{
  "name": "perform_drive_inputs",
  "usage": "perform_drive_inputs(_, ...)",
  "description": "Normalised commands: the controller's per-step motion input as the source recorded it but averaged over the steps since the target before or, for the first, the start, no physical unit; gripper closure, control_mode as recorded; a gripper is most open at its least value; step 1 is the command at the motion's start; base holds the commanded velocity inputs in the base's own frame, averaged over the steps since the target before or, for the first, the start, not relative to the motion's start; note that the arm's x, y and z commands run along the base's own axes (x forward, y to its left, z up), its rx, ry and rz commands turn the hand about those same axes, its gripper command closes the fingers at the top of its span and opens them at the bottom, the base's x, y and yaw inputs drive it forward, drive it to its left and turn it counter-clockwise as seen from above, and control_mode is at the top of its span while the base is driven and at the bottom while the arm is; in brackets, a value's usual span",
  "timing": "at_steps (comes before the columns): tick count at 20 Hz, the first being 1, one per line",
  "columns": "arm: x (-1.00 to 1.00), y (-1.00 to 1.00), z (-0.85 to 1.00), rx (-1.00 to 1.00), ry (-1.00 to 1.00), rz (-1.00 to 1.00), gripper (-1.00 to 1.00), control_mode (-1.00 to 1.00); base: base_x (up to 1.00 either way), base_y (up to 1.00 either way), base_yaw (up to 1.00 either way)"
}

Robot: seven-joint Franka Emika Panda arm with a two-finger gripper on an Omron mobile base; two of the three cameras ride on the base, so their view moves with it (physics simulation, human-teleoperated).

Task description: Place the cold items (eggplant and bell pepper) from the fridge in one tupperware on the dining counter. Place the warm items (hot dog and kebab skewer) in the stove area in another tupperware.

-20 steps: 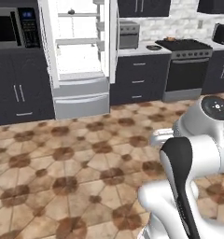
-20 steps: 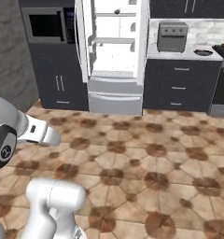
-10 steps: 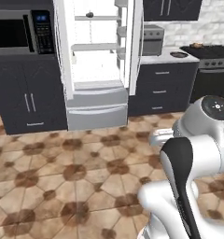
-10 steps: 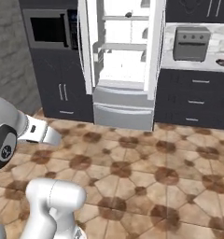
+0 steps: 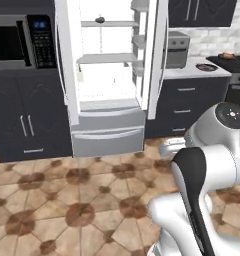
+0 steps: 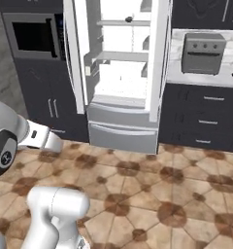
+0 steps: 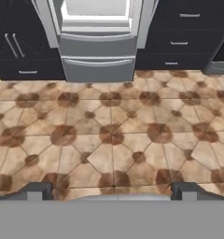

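Observation:
The fridge (image 5: 109, 75) stands open ahead, both doors swung wide, its white shelves lit. A small dark item (image 5: 99, 20) lies on the top shelf (image 6: 129, 19), too small to tell what it is. At the far right a brownish thing (image 5: 226, 55) rests on the stove top, also too small to name. My gripper (image 7: 112, 193) is open above the tiled floor, well short of the fridge, with nothing between its fingertips (image 7: 37, 191).
A microwave (image 5: 17, 42) sits in dark cabinets left of the fridge. A toaster oven (image 6: 202, 52) stands on the counter to the right, above dark drawers (image 7: 179, 42). A dark pan (image 5: 207, 67) lies near the stove. Brown tiled floor (image 7: 112, 135) spreads ahead.
The base has driven toward the fridge, so the whole scene has shifted: the fridge is now larger and nearer the middle. The gripper stays open.

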Motion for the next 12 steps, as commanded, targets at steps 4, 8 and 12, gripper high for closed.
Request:
perform_drive_inputs(4,0.00,0.00,0.00,0.00,0.00,0.00,-1.00,1.00,0.91,-0.27,0.00)
perform_drive_inputs(8,0.00,0.00,0.00,0.00,0.00,0.00,-1.00,1.00,0.64,-0.17,-0.02)
perform_drive_inputs(12,0.00,0.00,0.00,0.00,0.00,0.00,-1.00,1.00,0.25,-0.01,-0.02)
